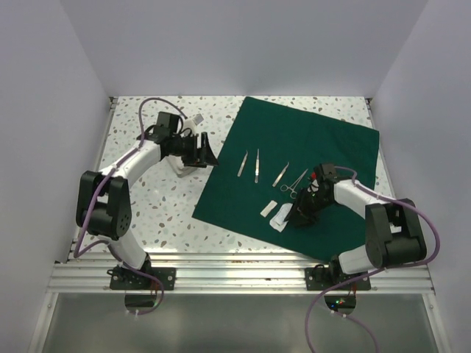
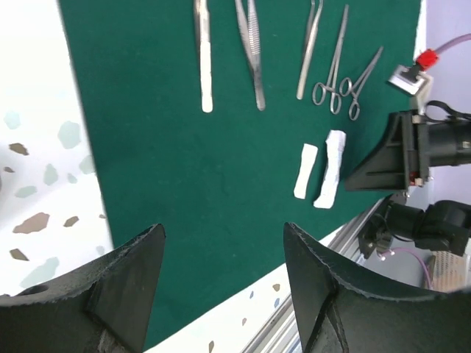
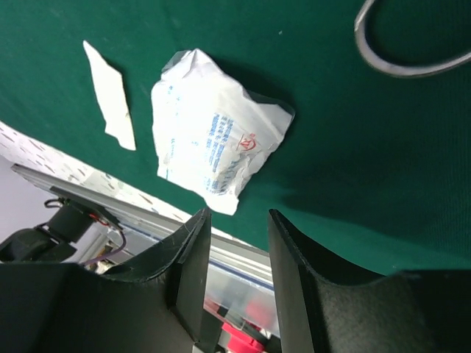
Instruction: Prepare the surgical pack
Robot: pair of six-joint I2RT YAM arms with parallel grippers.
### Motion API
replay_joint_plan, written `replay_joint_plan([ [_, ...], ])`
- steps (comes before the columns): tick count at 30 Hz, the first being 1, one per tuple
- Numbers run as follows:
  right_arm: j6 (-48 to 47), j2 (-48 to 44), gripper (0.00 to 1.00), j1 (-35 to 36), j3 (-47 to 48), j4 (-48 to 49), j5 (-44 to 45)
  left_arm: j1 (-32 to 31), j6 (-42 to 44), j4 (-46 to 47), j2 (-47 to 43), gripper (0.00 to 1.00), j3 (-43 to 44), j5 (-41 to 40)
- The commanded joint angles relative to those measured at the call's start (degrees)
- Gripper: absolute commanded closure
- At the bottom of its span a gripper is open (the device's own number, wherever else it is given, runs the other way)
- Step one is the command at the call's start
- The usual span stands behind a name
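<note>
The surgical pack (image 1: 309,143) lies spread flat directly beneath the right claw (image 1: 300,215), which is narrowly parted and empty just beside a crumpled white packet (image 3: 213,140) at the pack's near edge, while the left claw (image 1: 207,152), wide and empty, hangs off its left border, so the right arm is nearer.

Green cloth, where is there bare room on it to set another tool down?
Bare: the green cloth's far half beyond the tweezers, and its near left corner. Crowded: near right, around the scissors, white packets and right claw.
</note>
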Motion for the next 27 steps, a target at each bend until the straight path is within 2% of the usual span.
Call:
replay_joint_plan([
  [1, 2.61, -1.73, 0.60, -0.58, -1.62, 6.71, -1.28, -0.61, -0.46, 3.80, -2.99, 0.31, -1.30, 3.88],
  [10, 2.88, 0.82, 0.65, -1.72, -3.03, 11.11, -0.93, -1.40, -1.60, 4.77, -3.16, 0.31, -2.09, 4.41],
  [18, 1.47, 3.64, 0.72, -3.39, -1.98, 10.68, -0.66, -2.10, -1.69, 4.86, -2.99, 0.31, -1.75, 4.41],
  [22, 0.77, 3.90, 0.83, -3.92, -1.37, 10.24, -0.75, -2.80, -1.60, 4.86, -2.28, 0.30, -0.52, 4.76],
  [23, 0.51, 3.90, 0.88, -4.09, -1.10, 9.98, -0.84, -3.24, -1.60, 4.77, -1.93, 0.29, -0.25, 5.03],
  [27, -1.78, 2.94, 0.96, -4.01, 1.71, 6.64, -0.40, -4.12, -2.83, 5.64, -0.09, 0.29, 0.80, 6.43],
])
